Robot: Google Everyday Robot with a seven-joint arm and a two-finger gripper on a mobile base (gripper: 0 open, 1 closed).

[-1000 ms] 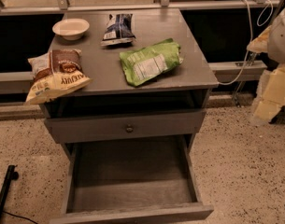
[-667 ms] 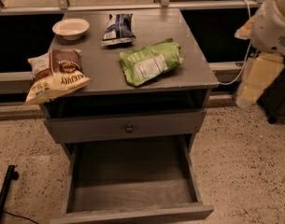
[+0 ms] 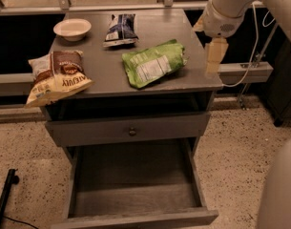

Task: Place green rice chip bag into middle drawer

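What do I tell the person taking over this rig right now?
Claw: hangs over the right edge of the cabinet top, just right of the green bag, not touching it.
Green bag: lies flat on the right front of the cabinet top.
Open drawer: pulled out at the bottom, below the shut drawer with the knob.
Also on top: tan bag at the left front, blue bag and bowl at the back.
Done: drawer is open.
Left: grab the green bag, lower it into the open drawer, let go.
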